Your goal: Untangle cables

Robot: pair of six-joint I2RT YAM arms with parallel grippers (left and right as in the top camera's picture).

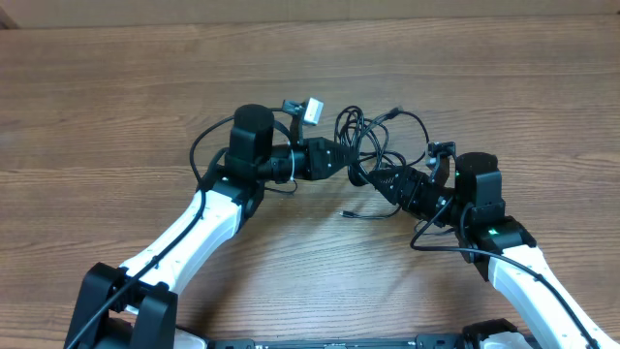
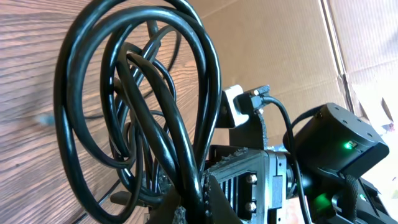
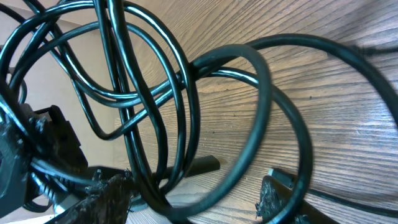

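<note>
**Left gripper**: wrist level, pointing toward the opposite arm, jaws pressed together on the cables. **Right gripper**: just beside it and facing it, fingers spread, several loops passing loosely between them. Two arms and one tangled bundle; the cords in it cannot be counted. The white-tipped wrist camera projects behind the left gripper. One small plug end lies on the table nearer the arm bases. The far table edge is well apart from both grippers.

cables: loop crossings too tangled to trace | left gripper jaws: cropped at bottom edge
</note>
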